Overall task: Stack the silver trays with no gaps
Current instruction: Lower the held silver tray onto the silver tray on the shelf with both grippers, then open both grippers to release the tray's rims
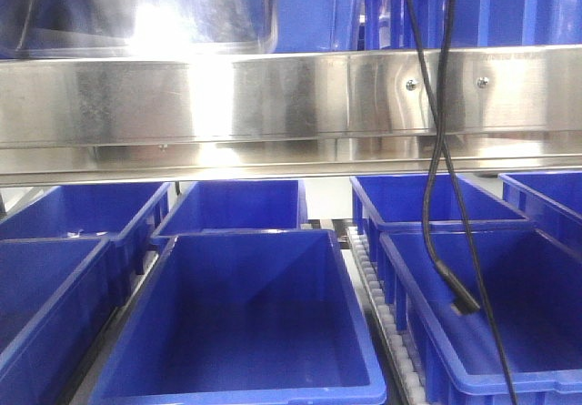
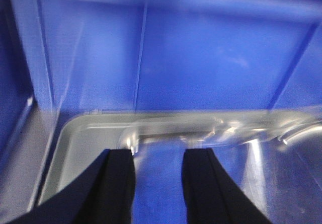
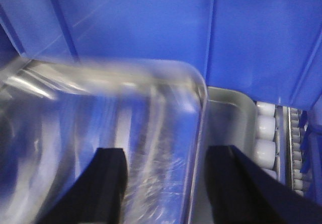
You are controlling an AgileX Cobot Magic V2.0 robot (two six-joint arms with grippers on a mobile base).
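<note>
In the left wrist view a silver tray (image 2: 75, 133) lies below a blue bin wall, and a second tray's rounded rim (image 2: 201, 132) sits inside it, offset to the right. My left gripper (image 2: 158, 152) is open above them, with only the reflective tray floor between its black fingers (image 2: 118, 183). In the right wrist view an upper silver tray (image 3: 126, 113) overlaps a lower tray (image 3: 231, 118) that shows past its right edge. My right gripper (image 3: 166, 151) is open, its fingers standing on either side of the upper tray's right rim. Both wrist views are blurred. Neither gripper shows in the front view.
A long steel shelf rail (image 1: 291, 105) with screws crosses the front view. Several deep blue bins (image 1: 245, 314) stand beneath it. A black cable (image 1: 450, 196) hangs at the right. White rollers (image 3: 265, 133) line the trays' right side. Blue bin walls (image 2: 201, 58) rise just behind the trays.
</note>
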